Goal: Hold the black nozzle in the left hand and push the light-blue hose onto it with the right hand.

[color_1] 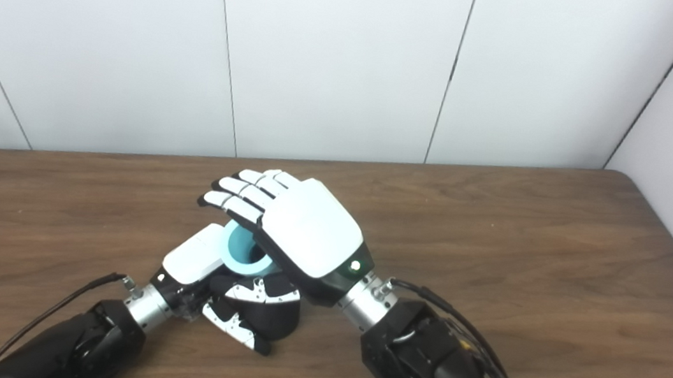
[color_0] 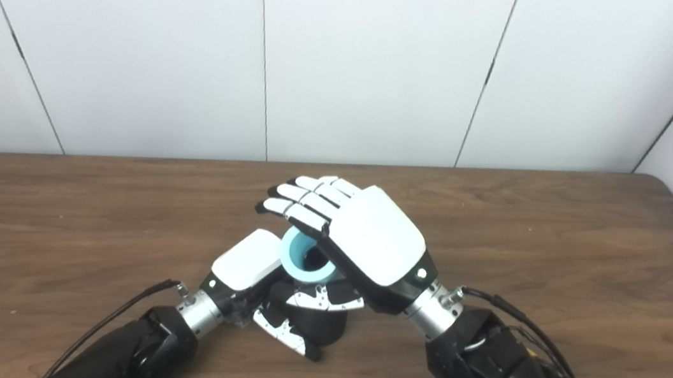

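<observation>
Counter: brown wood-grain counter (color_0: 559,255), white panelled wall behind it; both my arms come in from the near edge and meet near its middle.
Left arm: black forearm angled up and to the right, silver wrist ring showing.
Left hand (color_0: 261,282): white back plate facing up and left, low over the counter. My fingers (color_0: 286,334) are curled inward and down around a dark shape beneath the hose; the tips sit close to the counter.
Black nozzle: I cannot tell it apart from the black palm and fingers of the left hand; it is hidden below the hose end.
Light-blue hose (color_0: 302,259): short light-blue tube with a round open mouth, dark inside, mouth tilted up toward the cameras. It sits between my two hands, touching both, directly above the left hand's curled fingers.
Right arm: black forearm with cable loop, angled up and to the left.
Right hand (color_0: 363,234): white back plate up, laid over the hose from the right. Its fingers (color_0: 300,200) lie straight, pressed side by side, reaching past the hose; whether the thumb clamps the hose I cannot tell.
</observation>
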Robot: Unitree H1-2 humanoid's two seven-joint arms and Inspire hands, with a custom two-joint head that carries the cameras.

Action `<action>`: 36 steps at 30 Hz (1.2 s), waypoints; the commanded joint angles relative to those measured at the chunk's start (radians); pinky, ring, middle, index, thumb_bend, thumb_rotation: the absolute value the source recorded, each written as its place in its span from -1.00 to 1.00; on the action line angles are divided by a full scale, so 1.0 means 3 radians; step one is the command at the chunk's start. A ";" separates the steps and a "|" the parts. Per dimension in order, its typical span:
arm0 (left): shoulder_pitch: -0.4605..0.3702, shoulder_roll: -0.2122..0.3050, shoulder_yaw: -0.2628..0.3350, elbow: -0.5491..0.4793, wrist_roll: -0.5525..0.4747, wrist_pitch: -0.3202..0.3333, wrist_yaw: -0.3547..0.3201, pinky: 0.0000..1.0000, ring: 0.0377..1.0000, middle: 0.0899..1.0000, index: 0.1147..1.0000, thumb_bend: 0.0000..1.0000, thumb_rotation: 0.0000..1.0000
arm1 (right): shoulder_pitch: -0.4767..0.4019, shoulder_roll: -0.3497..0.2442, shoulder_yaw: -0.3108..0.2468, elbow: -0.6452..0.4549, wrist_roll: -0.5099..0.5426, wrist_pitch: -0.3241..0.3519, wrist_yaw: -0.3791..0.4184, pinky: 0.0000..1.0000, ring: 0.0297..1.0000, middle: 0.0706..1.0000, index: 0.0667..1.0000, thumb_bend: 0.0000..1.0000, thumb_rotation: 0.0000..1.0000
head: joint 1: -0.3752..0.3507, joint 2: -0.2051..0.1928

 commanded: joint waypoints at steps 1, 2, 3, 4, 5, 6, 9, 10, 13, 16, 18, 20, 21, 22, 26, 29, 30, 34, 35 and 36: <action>0.0802 -0.0093 -0.0402 0.0620 0.0213 0.0035 -0.0445 -0.62 -0.59 -0.16 -0.16 0.05 -1.00 | -0.0128 -0.0003 -0.0133 -0.0009 0.0012 0.0072 -0.0067 0.46 0.62 0.60 0.51 -0.43 0.11 | -0.0003 0.0002; 0.0801 -0.0093 -0.0403 0.0619 0.0198 0.0033 -0.0453 -0.62 -0.59 -0.16 -0.16 0.05 -1.00 | -0.0132 -0.0002 -0.0141 -0.0012 0.0022 0.0076 -0.0056 0.46 0.61 0.60 0.51 -0.44 0.11 | 0.0001 -0.0003; 0.0802 -0.0092 -0.0403 0.0612 0.0189 0.0032 -0.0461 -0.64 -0.61 -0.16 -0.16 0.05 -1.00 | -0.0133 -0.0001 -0.0149 -0.0017 0.0031 0.0082 -0.0042 0.45 0.61 0.60 0.50 -0.45 0.12 | 0.0004 0.0000; 0.0803 -0.0091 -0.0404 0.0606 0.0184 0.0032 -0.0466 -0.64 -0.61 -0.16 -0.16 0.05 -1.00 | -0.0133 0.0000 -0.0154 -0.0021 0.0036 0.0086 -0.0033 0.44 0.61 0.60 0.50 -0.47 0.12 | 0.0004 0.0000; 0.0800 -0.0091 -0.0412 0.0609 0.0175 0.0030 -0.0465 -0.64 -0.61 -0.16 -0.16 0.05 -1.00 | -0.0127 0.0005 -0.0164 -0.0018 0.0055 0.0086 -0.0046 0.44 0.60 0.60 0.49 -0.47 0.12 | 0.0006 0.0004; 0.0798 -0.0092 -0.0415 0.0614 0.0169 0.0029 -0.0464 -0.61 -0.56 -0.16 -0.16 0.05 -1.00 | -0.0121 0.0011 -0.0172 -0.0016 0.0072 0.0087 -0.0054 0.43 0.60 0.58 0.48 -0.47 0.08 | 0.0006 0.0004; 0.0801 -0.0093 -0.0405 0.0602 0.0203 0.0047 -0.0482 -0.58 -0.54 -0.16 -0.16 0.05 -1.00 | -0.0110 0.0032 -0.0196 -0.0018 0.0104 0.0108 -0.0049 0.42 0.58 0.56 0.46 -0.47 0.03 | 0.0006 0.0004; 0.0803 -0.0093 -0.0399 0.0596 0.0214 0.0052 -0.0487 -0.56 -0.52 -0.15 -0.16 0.05 -1.00 | -0.0108 0.0039 -0.0204 -0.0029 0.0111 0.0127 -0.0020 0.41 0.57 0.55 0.45 -0.47 0.01 | 0.0006 0.0004; 0.0808 -0.0092 -0.0392 0.0597 0.0203 0.0051 -0.0501 -0.54 -0.49 -0.15 -0.16 0.05 -1.00 | -0.0108 0.0051 -0.0226 -0.0044 0.0147 0.0145 0.0023 0.40 0.56 0.54 0.45 -0.47 -0.06 | 0.0006 0.0007; 0.0806 -0.0090 -0.0401 0.0608 0.0198 0.0036 -0.0478 -0.56 -0.51 -0.15 -0.16 0.05 -1.00 | -0.0110 0.0064 -0.0246 -0.0030 0.0178 0.0138 0.0001 0.37 0.53 0.53 0.43 -0.45 -0.16 | 0.0006 0.0005; 0.0806 -0.0085 -0.0414 0.0606 0.0202 0.0031 -0.0445 -0.57 -0.52 -0.15 -0.16 0.05 -1.00 | -0.0107 0.0078 -0.0264 -0.0034 0.0224 0.0157 0.0026 0.37 0.53 0.54 0.43 -0.45 -0.16 | 0.0005 0.0008; 0.0804 -0.0087 -0.0414 0.0610 0.0218 0.0033 -0.0446 -0.57 -0.52 -0.15 -0.16 0.05 -1.00 | -0.0102 0.0105 -0.0290 -0.0060 0.0295 0.0218 0.0112 0.38 0.54 0.55 0.44 -0.46 -0.10 | 0.0005 0.0008; 0.0803 -0.0088 -0.0416 0.0613 0.0222 0.0033 -0.0445 -0.57 -0.52 -0.15 -0.16 0.05 -1.00 | -0.0101 0.0117 -0.0303 -0.0072 0.0329 0.0241 0.0152 0.39 0.55 0.55 0.45 -0.46 -0.07 | 0.0005 0.0008; 0.0804 -0.0088 -0.0414 0.0614 0.0231 0.0034 -0.0443 -0.58 -0.53 -0.15 -0.16 0.05 -1.00 | -0.0098 0.0133 -0.0319 -0.0082 0.0377 0.0263 0.0190 0.39 0.55 0.55 0.45 -0.46 -0.06 | 0.0006 0.0006; 0.0805 -0.0092 -0.0406 0.0613 0.0238 0.0043 -0.0457 -0.53 -0.46 -0.22 -0.10 0.04 -1.00 | -0.0102 0.0205 -0.0397 -0.0136 0.0679 0.0414 0.0395 0.39 0.55 0.56 0.45 -0.46 -0.09 | 0.0010 0.0004; 0.0808 -0.0094 -0.0403 0.0601 0.0236 0.0050 -0.0471 -0.51 -0.45 -0.18 -0.13 0.04 -1.00 | -0.0122 0.0233 -0.0442 -0.0164 0.0809 0.0518 0.0497 0.35 0.53 0.55 0.46 -0.46 -0.14 | 0.0011 0.0001; 0.0811 -0.0094 -0.0402 0.0592 0.0244 0.0057 -0.0468 -0.50 -0.43 -0.16 -0.15 0.04 -1.00 | -0.0134 0.0234 -0.0453 -0.0162 0.0827 0.0532 0.0508 0.33 0.51 0.54 0.45 -0.45 -0.19 | 0.0019 0.0003; 0.0816 -0.0100 -0.0402 0.0596 0.0255 0.0061 -0.0455 -0.53 -0.47 -0.15 -0.16 0.05 -1.00 | -0.0173 0.0215 -0.0471 -0.0150 0.0868 0.0554 0.0524 0.30 0.49 0.52 0.44 -0.45 -0.21 | 0.0020 0.0003; 0.0817 -0.0097 -0.0406 0.0583 0.0262 0.0069 -0.0465 -0.55 -0.49 -0.15 -0.16 0.05 -1.00 | -0.0185 0.0209 -0.0475 -0.0142 0.0879 0.0550 0.0514 0.29 0.49 0.52 0.44 -0.45 -0.20 | 0.0020 0.0003; 0.0818 -0.0095 -0.0408 0.0573 0.0267 0.0077 -0.0472 -0.55 -0.49 -0.15 -0.16 0.05 -1.00 | -0.0192 0.0203 -0.0476 -0.0137 0.0886 0.0549 0.0505 0.29 0.48 0.51 0.43 -0.45 -0.21 | 0.0020 0.0003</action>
